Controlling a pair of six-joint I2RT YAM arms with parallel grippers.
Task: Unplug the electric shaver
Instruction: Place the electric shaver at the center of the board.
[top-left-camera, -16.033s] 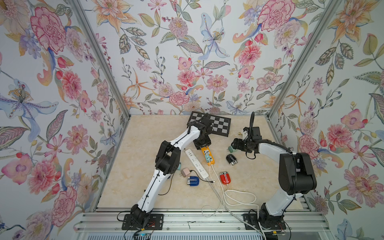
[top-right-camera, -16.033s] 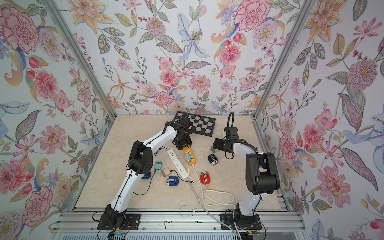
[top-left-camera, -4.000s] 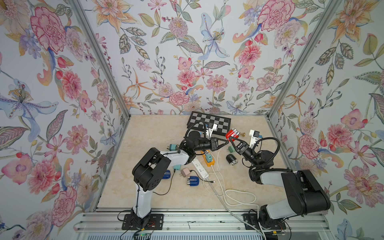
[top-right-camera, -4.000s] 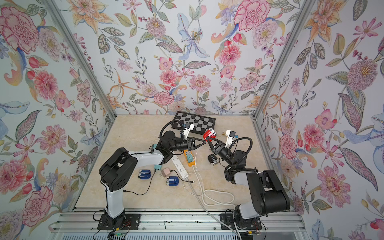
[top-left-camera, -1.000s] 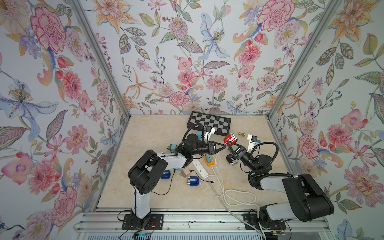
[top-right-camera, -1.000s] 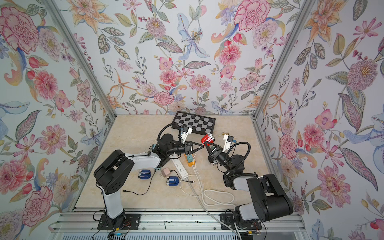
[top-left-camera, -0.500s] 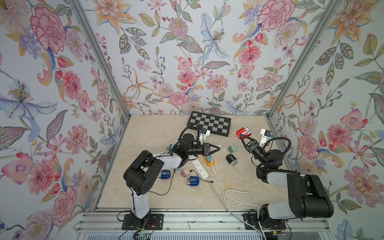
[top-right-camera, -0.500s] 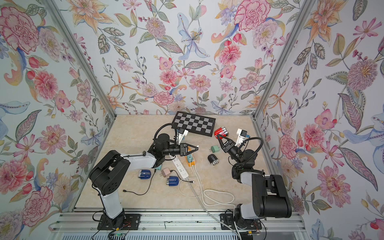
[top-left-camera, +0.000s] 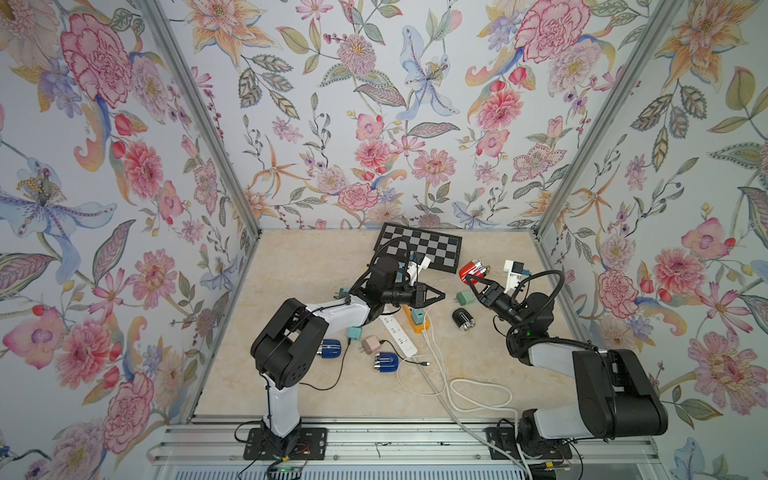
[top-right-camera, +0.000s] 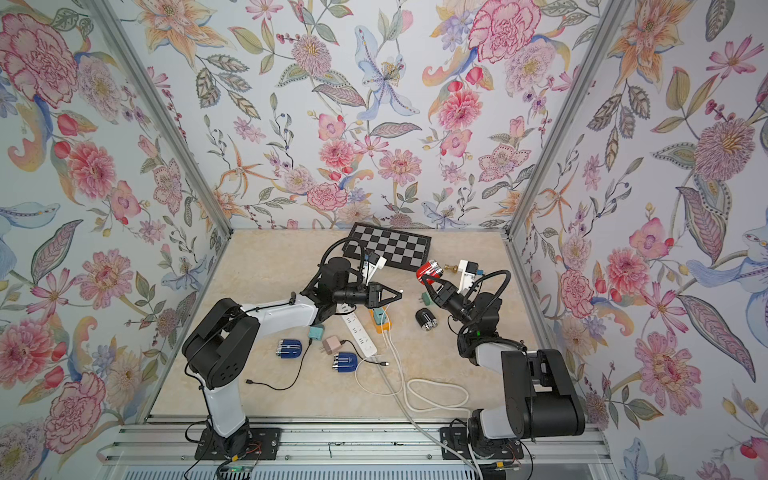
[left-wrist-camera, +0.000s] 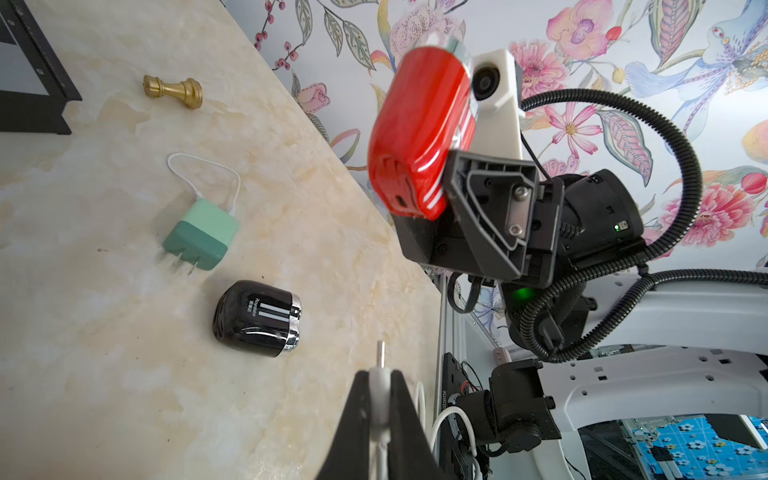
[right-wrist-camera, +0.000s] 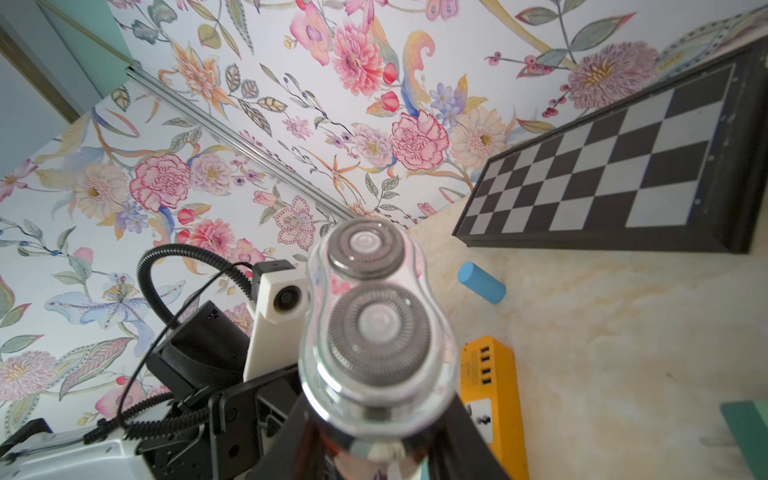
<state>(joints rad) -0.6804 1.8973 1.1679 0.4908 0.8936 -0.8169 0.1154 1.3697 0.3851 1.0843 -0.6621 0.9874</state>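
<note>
My right gripper (top-left-camera: 473, 279) is shut on the red electric shaver (top-left-camera: 472, 272), holding it above the table at the right back. The right wrist view shows its twin round heads (right-wrist-camera: 374, 324) between my gripper's (right-wrist-camera: 374, 415) dark fingers. My left gripper (top-left-camera: 442, 296) points at it from the left and is shut on a white cable plug (left-wrist-camera: 379, 384), whose metal tip sticks out bare. Plug and shaver (left-wrist-camera: 419, 137) are apart, and the shaver's port faces the plug with nothing in it. In both top views the white cable (top-right-camera: 390, 328) trails to the front.
On the table lie a black shaver (top-left-camera: 463, 319), a green charger (top-left-camera: 464, 298), an orange power strip (top-left-camera: 415, 320), a white power strip (top-left-camera: 398, 334), two blue shavers (top-left-camera: 330, 348) (top-left-camera: 386, 361) and a pink charger (top-left-camera: 370, 344). A chessboard (top-left-camera: 419, 251) and a gold chess piece (left-wrist-camera: 172, 89) lie at the back.
A second ago the red shaver and my left gripper's plug were close together. My right gripper has carried the shaver right and toward the back, opening a gap. The left gripper barely moved.
</note>
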